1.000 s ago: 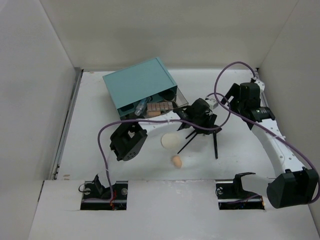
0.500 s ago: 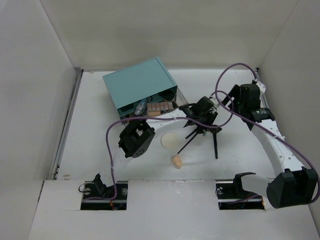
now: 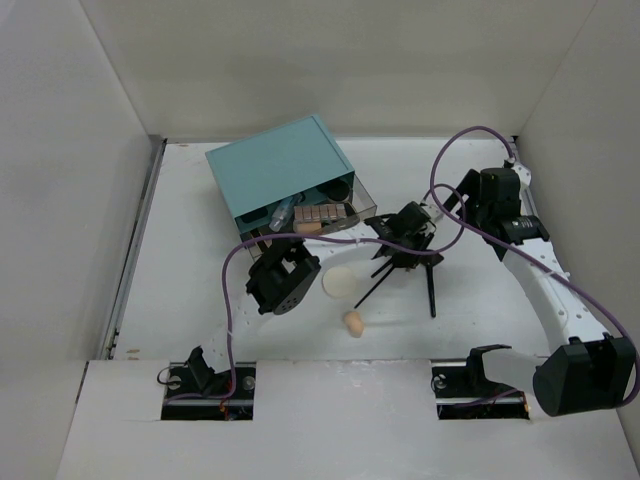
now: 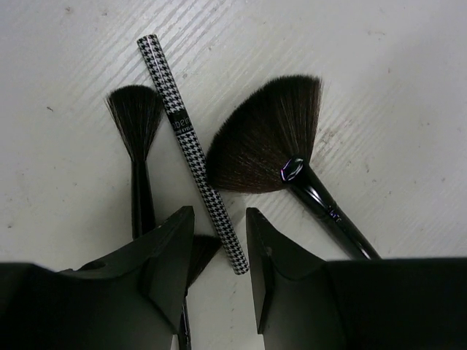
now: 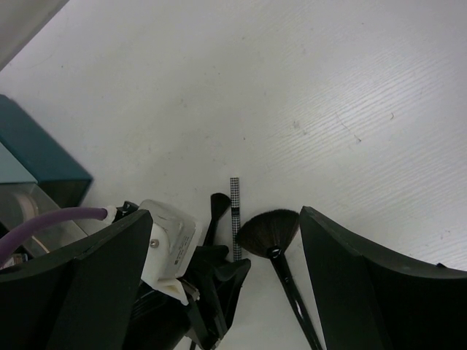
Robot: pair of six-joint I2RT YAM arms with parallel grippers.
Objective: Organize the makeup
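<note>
The left arm is swinging its elbow further in towards the middle, settling the left gripper (image 4: 217, 251) over the brush cluster. Its closing jaws are now straddling the near end of the thin black-and-white houndstooth pencil (image 4: 191, 146), which is lying flat on the white table (image 4: 408, 87) between a small black brush (image 4: 136, 124) and a black fan brush (image 4: 266, 142). The right gripper (image 5: 222, 217) is hanging spread wide and empty above them, so a grasp on the pencil is probably coming next.

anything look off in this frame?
Nothing broken or spilled. The teal box sits skewed on the table, its drawer open. A checkered pencil and brushes lie jumbled; puff and sponge lie loose nearby.
</note>
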